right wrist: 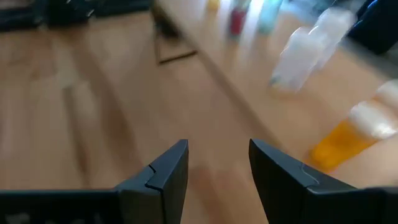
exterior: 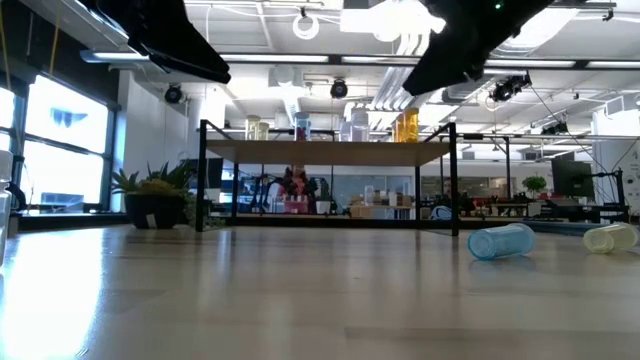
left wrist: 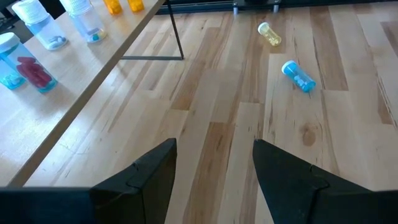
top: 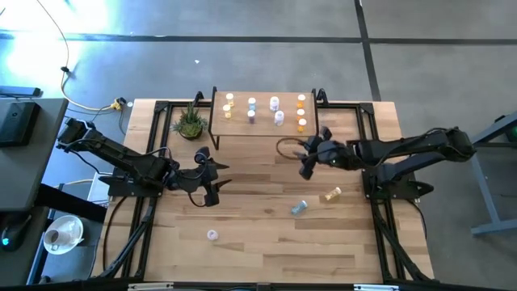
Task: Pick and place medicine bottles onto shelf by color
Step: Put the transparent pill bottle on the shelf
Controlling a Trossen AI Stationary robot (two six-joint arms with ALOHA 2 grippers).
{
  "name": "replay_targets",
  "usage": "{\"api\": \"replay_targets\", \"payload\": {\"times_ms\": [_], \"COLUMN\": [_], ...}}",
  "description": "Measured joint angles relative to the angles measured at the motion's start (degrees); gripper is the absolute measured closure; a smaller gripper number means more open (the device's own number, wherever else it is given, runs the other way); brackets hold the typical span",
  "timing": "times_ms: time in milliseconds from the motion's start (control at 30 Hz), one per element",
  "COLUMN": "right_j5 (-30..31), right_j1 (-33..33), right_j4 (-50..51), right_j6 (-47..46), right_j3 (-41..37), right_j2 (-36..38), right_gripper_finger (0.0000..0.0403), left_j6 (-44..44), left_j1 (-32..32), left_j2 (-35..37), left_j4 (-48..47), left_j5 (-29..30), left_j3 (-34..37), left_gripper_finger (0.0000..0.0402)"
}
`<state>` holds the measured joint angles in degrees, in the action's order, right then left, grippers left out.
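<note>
From where I stand, the left gripper [top: 212,179] hangs over the middle-left of the plank table [top: 266,242], fingers half open and holding nothing. The potted plant [top: 191,123] sits beside the shelf [top: 262,129], where about nine bottles already stand upright. The right gripper [top: 310,157] hovers just off the shelf's front edge, also parted and empty. Three bottles remain loose: a pale one [top: 212,235] near the front, closest to the left arm, and a blue bottle [top: 299,208] and a yellow bottle [top: 332,195] lying on their sides, long axes roughly slanting across the planks, nearer the right gripper and toward its base side. I'd judge the right arm better placed for those two. Beyond the table is a bright, open workshop.
</note>
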<state>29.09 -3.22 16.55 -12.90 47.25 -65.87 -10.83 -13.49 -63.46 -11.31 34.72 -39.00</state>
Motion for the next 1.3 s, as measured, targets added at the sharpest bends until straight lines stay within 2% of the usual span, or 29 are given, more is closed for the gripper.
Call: {"api": "replay_targets", "payload": {"times_ms": [333, 567, 667, 833, 1100, 1300], "right_j5": [-7.76, -18.18, -18.65, -18.24, -17.55, -17.35], "right_j1": [-6.19, -9.27, -10.69, -13.34, -17.91, -20.18], "right_j4": [8.65, 10.12, 10.33, 16.30, 27.14, 30.72], "right_j6": [-10.17, -10.86, -13.87, -27.01, -58.39, -69.70], "right_j3": [0.41, 0.27, -0.21, -0.29, -0.33, -0.38], "right_j2": [0.00, -0.48, -1.43, -3.79, -6.27, -8.33], "right_gripper_finger": [0.0242, 0.0242, 0.0242, 0.0242, 0.0242, 0.0242], "left_j6": [0.04, 0.04, -0.02, -0.07, 0.04, 0.04], "left_j1": [-0.01, -0.01, -0.01, -0.01, -0.01, -0.01], "left_j2": [0.00, 0.00, 0.00, 0.00, 0.00, 0.00], "left_j4": [0.00, 0.00, 0.00, 0.02, 0.01, -0.02], "left_j5": [0.00, 0.00, 0.00, 0.00, 0.00, 0.00], "left_j3": [0.00, 0.00, 0.00, 0.00, 0.00, 0.00], "left_gripper_finger": [0.0200, 0.0200, 0.0200, 0.0200, 0.0200, 0.0200]}}
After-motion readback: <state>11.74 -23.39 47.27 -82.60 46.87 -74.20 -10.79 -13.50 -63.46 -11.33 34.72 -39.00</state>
